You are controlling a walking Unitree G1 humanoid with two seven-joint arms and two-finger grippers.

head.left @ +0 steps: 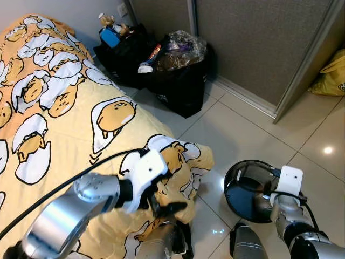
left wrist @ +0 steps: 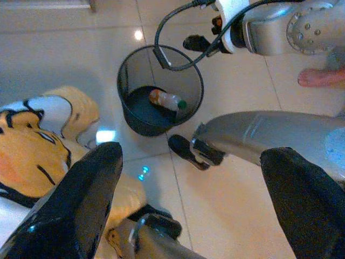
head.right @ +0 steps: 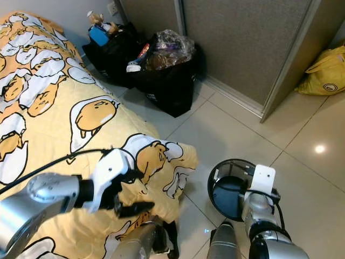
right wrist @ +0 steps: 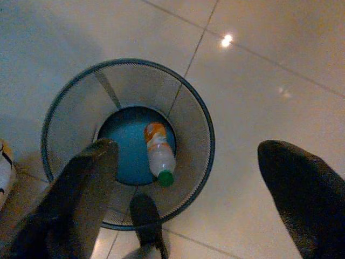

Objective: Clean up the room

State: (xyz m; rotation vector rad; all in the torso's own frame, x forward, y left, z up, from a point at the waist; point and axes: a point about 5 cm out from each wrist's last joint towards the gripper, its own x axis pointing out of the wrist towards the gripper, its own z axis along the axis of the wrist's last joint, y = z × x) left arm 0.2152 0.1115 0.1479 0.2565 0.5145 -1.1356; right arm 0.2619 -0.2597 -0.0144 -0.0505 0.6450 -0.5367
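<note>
Bottle lying flat at the bottom of the mesh bin, right gripper hovering straight above it, fingers wide apart, empty. Left gripper also spread, nr the bed corner beside bin.

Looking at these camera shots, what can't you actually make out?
- Bottle in the wire bin: label unreadable, too small in both wrist views.
- Bin interior, eye views: the right arm covers part of it.
- Black bags by the wall: contents a jumble, too small to identify.
- Yellow bag: cut off by the right edge.
- Pink shape, left wrist view: cut off, unidentifiable.
</note>
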